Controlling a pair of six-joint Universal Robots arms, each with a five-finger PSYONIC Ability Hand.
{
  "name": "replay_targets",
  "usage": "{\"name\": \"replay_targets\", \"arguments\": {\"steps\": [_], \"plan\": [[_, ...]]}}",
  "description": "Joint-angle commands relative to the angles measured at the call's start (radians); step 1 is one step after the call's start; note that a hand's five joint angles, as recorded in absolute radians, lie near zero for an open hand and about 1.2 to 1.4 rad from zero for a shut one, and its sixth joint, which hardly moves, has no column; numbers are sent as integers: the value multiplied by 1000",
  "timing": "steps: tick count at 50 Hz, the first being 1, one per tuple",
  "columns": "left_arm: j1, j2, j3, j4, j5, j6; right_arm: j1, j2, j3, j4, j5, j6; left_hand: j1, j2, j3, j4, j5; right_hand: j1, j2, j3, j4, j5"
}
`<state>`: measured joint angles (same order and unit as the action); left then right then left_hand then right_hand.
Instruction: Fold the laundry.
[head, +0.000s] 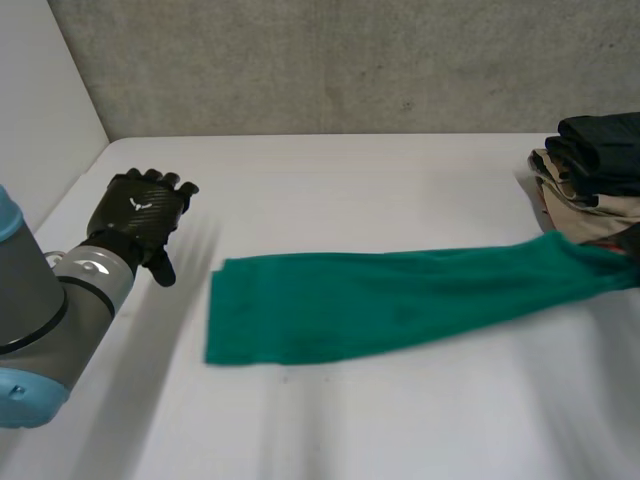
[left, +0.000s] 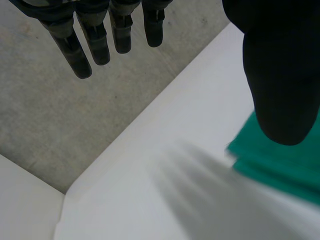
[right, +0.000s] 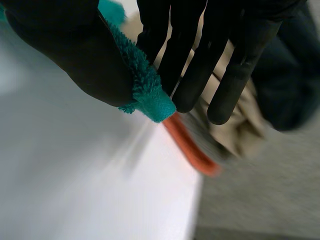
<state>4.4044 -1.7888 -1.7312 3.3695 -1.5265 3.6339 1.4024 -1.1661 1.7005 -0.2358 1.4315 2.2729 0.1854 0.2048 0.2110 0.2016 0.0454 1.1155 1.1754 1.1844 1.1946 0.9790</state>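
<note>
A green cloth (head: 380, 300) lies stretched in a long band across the white table (head: 330, 180), its folded end toward my left arm. My right hand (right: 75, 50) is shut on the far right end of the cloth (right: 145, 85), pinching it between thumb and fingers (right: 200, 60) near the table's right edge. My left hand (head: 140, 210) hovers open over the table's left side, apart from the cloth. Its fingers (left: 100, 45) are straight, and the cloth's near end (left: 280, 160) lies beyond its thumb.
A stack of folded clothes (head: 595, 170), dark on top and beige below, stands at the back right. By my right hand's fingertips I see that stack (right: 240, 125) and an orange piece (right: 192, 145). A grey wall (head: 330, 60) runs behind the table.
</note>
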Motion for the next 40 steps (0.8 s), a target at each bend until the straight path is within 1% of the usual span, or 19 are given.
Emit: {"name": "replay_targets", "arguments": {"steps": [1,2,5,6,10,13,14,18,21,22,24,25,28,29,31,33,35,37,40], "plan": [[7,48,-31,-7,3,-1,-50,-17,-41,-5,4,-234,8,-12,-18,-9,-27,281,221,212,202,243],[7,52,-34,-7,2,-3,-30,-18,-44,-8,-5,-237,8,-12,-18,-9,-27,281,221,212,202,243],[7,62,-38,-10,2,-3,172,-23,-70,-28,-43,-224,8,-12,-18,-9,-27,281,221,212,202,243],[6,65,-38,-10,2,-3,284,-20,-84,-61,-77,-216,8,-12,-18,-9,-27,281,221,212,202,243],[0,81,-39,-12,-1,-5,531,-21,-65,-187,-198,-204,8,-12,-18,-9,-27,281,221,212,202,243],[-8,97,-42,-12,-3,-6,648,-14,-39,-252,-273,-207,8,-12,-18,-9,-27,281,221,212,202,243],[-10,101,-44,-12,-3,-8,724,-1,-29,-282,-304,-216,8,-12,-18,-9,-27,281,221,212,202,243],[-31,111,-53,-12,-3,-31,883,113,-33,-300,-339,-216,8,-12,-18,-9,-27,281,221,212,202,243],[-49,109,-54,-10,-3,-44,943,189,-36,-304,-324,-214,8,-12,-18,-9,-27,281,221,212,202,243],[-54,108,-54,-10,-3,-44,945,192,-36,-304,-313,-210,8,-12,-18,-9,-27,267,207,198,188,229],[-63,103,-54,-10,-1,-46,940,187,-33,-303,-274,-197,8,-12,-18,-9,-27,-475,-535,-544,-554,-513],[-65,101,-54,-9,-1,-46,932,180,-22,-304,-208,-172,8,-12,-18,-9,-27,-941,-1001,-1010,-1020,-979],[-74,100,-54,-4,0,-46,923,154,-18,-292,-91,-95,8,-12,-18,-9,-27,-941,-1001,-1010,-1020,-979],[-77,98,-54,-2,0,-46,894,116,-6,-272,-30,-26,8,-12,-18,-9,-27,-941,-1001,-1010,-1020,-979],[-85,97,-50,1,2,-44,830,70,19,-231,10,55,8,-12,-18,-9,-27,-941,-1001,-1010,-1020,-979],[-88,95,-47,1,2,-46,711,11,50,-130,11,170,5,-15,-21,-12,-30,-941,-1001,-1010,-1020,-979],[-91,94,-45,2,2,-46,643,-4,68,-50,-11,232,5,-15,-21,-12,-30,-941,-1001,-1010,-1020,-979],[-91,94,-45,2,2,-46,569,-3,87,60,-51,276,5,-15,-21,-12,-30,-941,-1001,-1010,-1020,-979],[-95,92,-48,2,2,-47,521,6,100,133,-74,277,2,-18,-24,-14,-33,-888,-948,-957,-967,-926]]}}
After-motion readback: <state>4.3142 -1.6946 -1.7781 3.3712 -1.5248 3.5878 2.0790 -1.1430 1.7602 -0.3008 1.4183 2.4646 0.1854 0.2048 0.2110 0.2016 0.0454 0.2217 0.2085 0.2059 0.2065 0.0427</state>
